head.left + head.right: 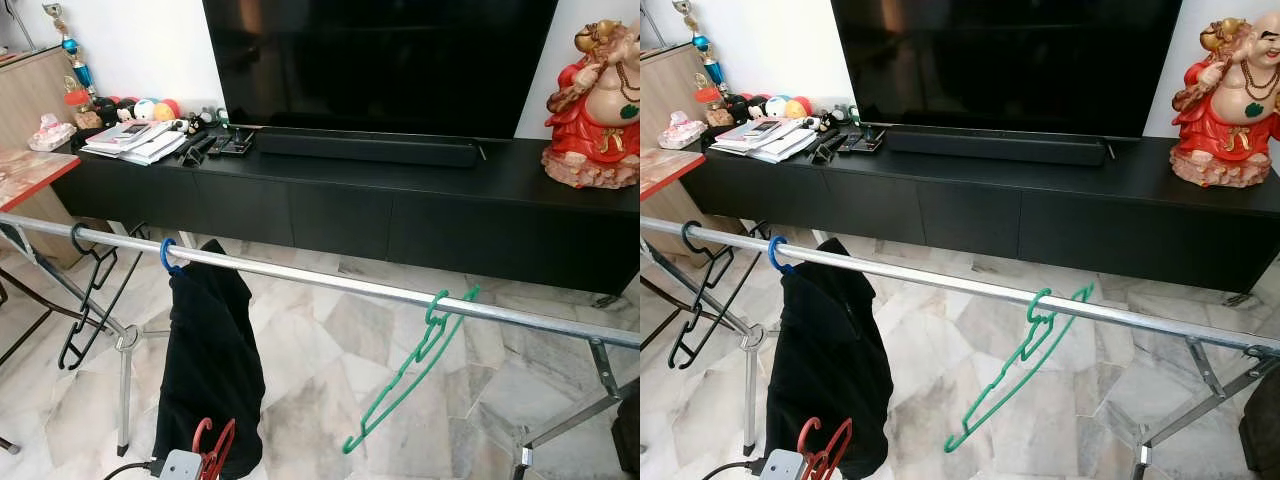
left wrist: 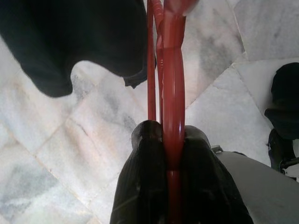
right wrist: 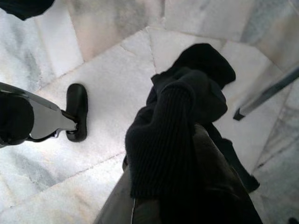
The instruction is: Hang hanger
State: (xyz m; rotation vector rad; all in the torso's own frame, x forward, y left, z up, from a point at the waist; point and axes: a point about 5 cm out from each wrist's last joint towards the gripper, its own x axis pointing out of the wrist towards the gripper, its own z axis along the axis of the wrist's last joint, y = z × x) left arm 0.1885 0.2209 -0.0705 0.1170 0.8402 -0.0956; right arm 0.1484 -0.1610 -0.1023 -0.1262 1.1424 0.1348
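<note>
A dark television (image 1: 385,60) fills the upper middle of the frame, standing on a long black cabinet (image 1: 400,205) that spans the width. A soundbar (image 1: 365,148) lies on the cabinet top under the screen. At the upper right sits a red and gold laughing figurine (image 1: 596,105); at the upper left lie papers (image 1: 132,140), remote controls (image 1: 215,145) and small colourful toys (image 1: 145,108).

A silver rail (image 1: 330,283) of a drying rack crosses the frame from the middle left down to the lower right, above a marble floor (image 1: 330,400). A black garment (image 1: 208,360) hangs from it on a blue hook (image 1: 166,258) at the left of centre. Further left, a black hanger (image 1: 85,300) hangs on the rail. Right of centre a green hanger (image 1: 410,365) hangs on the rail, tilted.

At the bottom left of the frame, the red hanger (image 1: 212,448) rises in front of the garment's lower edge, below the rail and not on it. In the left wrist view the left gripper (image 2: 174,154) has its jaws closed tight on the red hanger's stem, the black fingers (image 2: 140,182) pressed against both sides.

In the right wrist view the right gripper (image 3: 187,140) points down at the floor near a black foot (image 3: 77,112); whether its jaws are open or closed I cannot tell.
</note>
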